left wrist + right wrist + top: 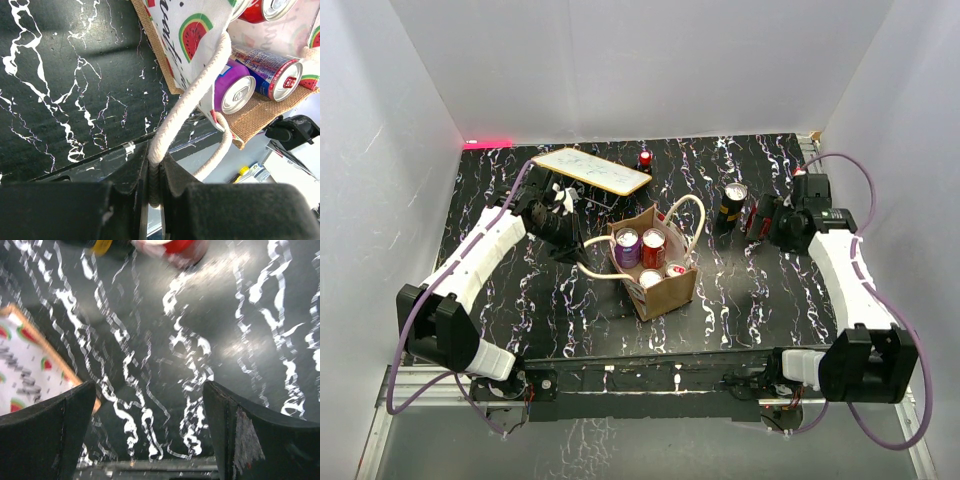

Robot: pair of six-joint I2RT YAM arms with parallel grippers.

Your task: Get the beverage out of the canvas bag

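Observation:
The canvas bag (665,290) stands upright mid-table, watermelon print on its side (192,35). Several beverage cans stand inside, among them a purple one (627,245) and a red one (653,246). In the left wrist view the purple can (234,91) lies beside a blue-and-red can (272,72). My left gripper (563,228) is shut on the bag's cream rope handle (192,92), which is pinched between the pads (154,172). My right gripper (761,218) is open and empty (150,390) over bare table, right of the bag. A black-and-yellow can (732,204) stands just left of it.
A red can (172,247) sits on the table beyond the right fingers. A white board with a tan rim (592,170) lies at the back left, and a small dark bottle with a red cap (645,158) stands beside it. White walls enclose the black marbled table (750,290).

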